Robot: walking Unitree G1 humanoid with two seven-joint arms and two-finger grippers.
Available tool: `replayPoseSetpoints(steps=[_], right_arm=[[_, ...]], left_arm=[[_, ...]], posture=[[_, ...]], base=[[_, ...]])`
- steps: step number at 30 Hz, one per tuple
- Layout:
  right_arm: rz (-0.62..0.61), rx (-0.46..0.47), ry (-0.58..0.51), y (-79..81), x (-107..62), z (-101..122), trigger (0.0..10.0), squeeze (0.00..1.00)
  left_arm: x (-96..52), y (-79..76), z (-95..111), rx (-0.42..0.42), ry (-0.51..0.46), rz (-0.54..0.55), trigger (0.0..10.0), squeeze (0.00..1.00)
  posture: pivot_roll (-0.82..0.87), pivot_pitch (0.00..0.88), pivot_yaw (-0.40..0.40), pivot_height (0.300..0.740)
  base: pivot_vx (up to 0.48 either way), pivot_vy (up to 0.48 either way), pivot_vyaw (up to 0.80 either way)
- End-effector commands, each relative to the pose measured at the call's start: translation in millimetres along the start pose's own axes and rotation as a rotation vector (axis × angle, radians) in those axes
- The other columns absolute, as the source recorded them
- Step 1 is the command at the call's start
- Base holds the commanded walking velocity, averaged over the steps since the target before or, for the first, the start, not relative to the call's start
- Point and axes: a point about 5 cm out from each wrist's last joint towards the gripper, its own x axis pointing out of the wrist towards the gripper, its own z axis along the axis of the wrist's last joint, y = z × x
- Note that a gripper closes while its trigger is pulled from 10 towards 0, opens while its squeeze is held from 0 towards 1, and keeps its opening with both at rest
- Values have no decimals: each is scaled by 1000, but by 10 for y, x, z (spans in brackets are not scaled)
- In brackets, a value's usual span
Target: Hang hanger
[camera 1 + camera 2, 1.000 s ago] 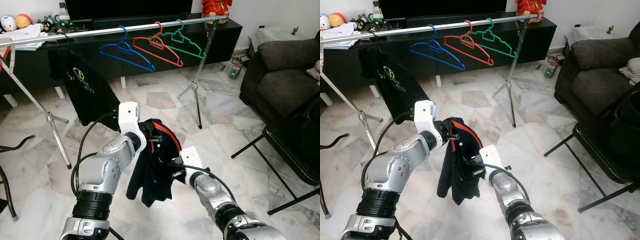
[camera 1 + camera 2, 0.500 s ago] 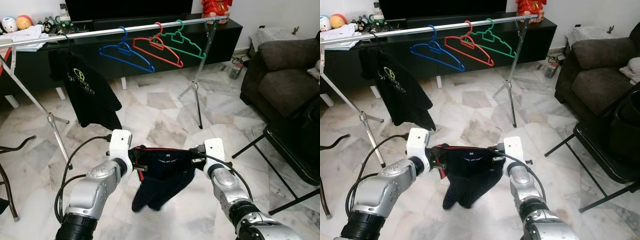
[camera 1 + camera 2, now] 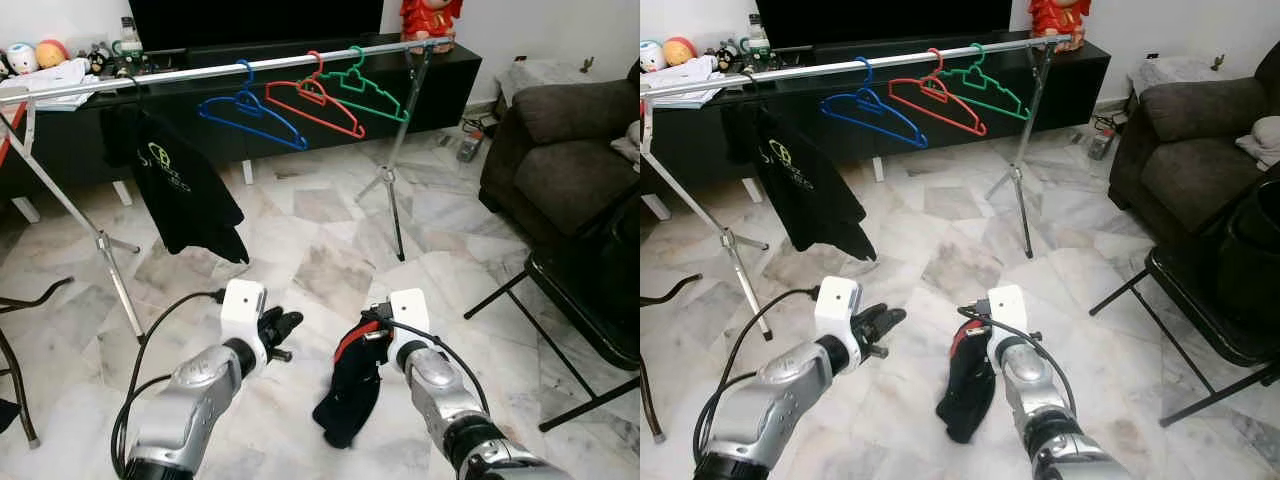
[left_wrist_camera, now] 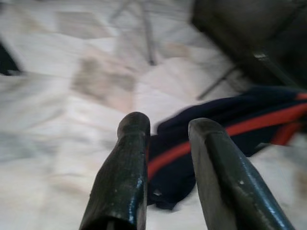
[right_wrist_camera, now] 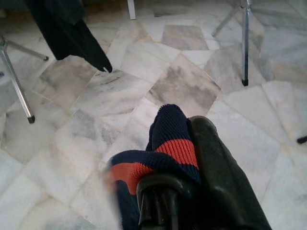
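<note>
My right gripper is shut on a navy garment with red stripes, which hangs limp from it toward the marble floor. In the right wrist view the cloth drapes over one finger. My left gripper is open and holds nothing, a hand's width to the garment's left. The left wrist view shows its fingers apart, with the garment beyond them. Further ahead a silver rail carries a blue hanger, a red hanger and a green hanger, all bare.
A black T-shirt hangs at the rail's left end. The rack's tripod legs stand on the floor ahead. A dark sofa and a black folding chair are on the right. A black TV cabinet runs behind the rail.
The garment was stretched between both grippers. My left gripper has let go and opened, and the cloth now hangs from the right gripper alone, lower down.
</note>
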Motion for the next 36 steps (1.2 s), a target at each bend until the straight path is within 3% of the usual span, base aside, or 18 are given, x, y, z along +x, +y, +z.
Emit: replayPoseSetpoints(steps=[1, 2, 3, 4, 5, 9, 11, 15, 16, 17, 20, 22, 26, 29, 35, 36], right_arm=[[-35, 39, -25, -67, -16, 9, 0, 0], [-85, 98, -17, -133, -50, -72, 0, 0], [-113, 139, -17, -168, -73, -118, 0, 0], [-130, 166, -16, -191, -89, -148, 0, 0], [-149, 196, -23, -220, -119, -192, 0, 0], [-188, 255, -65, -263, -208, -277, 0, 0], [-208, 280, -94, -271, -257, -301, 0, 0], [-200, 262, -148, -243, -311, -285, 0, 0], [-200, 262, -148, -243, -311, -285, 0, 0], [-202, 247, -149, -249, -338, -321, 0, 0], [-230, 252, -83, -279, -389, -480, 0, 0], [-234, 247, -75, -279, -402, -505, 0, 0], [-234, 182, -220, -268, -529, -358, 0, 0], [-243, 131, -279, -294, -623, -306, 0, 0], [-251, 121, -315, -315, -744, -251, 0, 0], [-244, 128, -325, -307, -764, -230, 3647, 0]], left_arm=[[-37, 106, -96, 35, 19, 67, 10000, 1000], [-80, 173, -174, 47, 17, 119, 10000, 1000], [-111, 205, -215, 33, 12, 141, 10000, 824], [-132, 225, -243, 22, 8, 154, 10000, 824], [-176, 260, -300, 14, 8, 170, 10000, 0], [-317, 398, -546, 8, 54, 224, 10000, 0], [-428, 565, -767, 12, 112, 288, 10000, 0], [-630, 763, -1094, 5, 198, 360, 10000, 0], [-630, 763, -1094, 5, 198, 360, 10000, 0], [-726, 810, -1266, 20, 263, 383, 10000, 0], [-939, 853, -1592, -1, 379, 437, 10000, 0], [-984, 861, -1658, -7, 400, 452, 10000, 0], [-1178, 842, -1920, -57, 485, 525, 10000, 0], [-1213, 815, -1985, -74, 495, 538, 10000, 0], [-1239, 792, -2046, -137, 501, 544, 10000, 0], [-1245, 790, -2058, -139, 510, 542, 10000, 0]], posture=[[159, 88, -4, 740], [159, 85, -6, 740], [159, 84, -7, 740], [158, 83, -7, 740], [156, 80, -7, 740], [141, 63, 0, 740], [134, 53, 3, 740], [131, 39, 3, 740], [131, 39, 3, 740], [134, 29, 2, 740], [137, 20, 3, 740], [137, 20, 3, 740], [136, 20, 1, 740], [136, 19, 4, 740], [123, 12, 13, 740], [113, 8, 16, 740]], base=[[0, 0, 0], [0, 0, 0], [0, 0, 0], [0, 0, 0], [0, 0, 0], [0, 0, 0], [0, 0, 0], [0, 0, 0], [0, 0, 0], [0, 0, 0], [0, 0, 0], [0, 0, 0], [0, 0, 0], [0, 0, 0], [0, 0, 0], [0, 0, 0]])
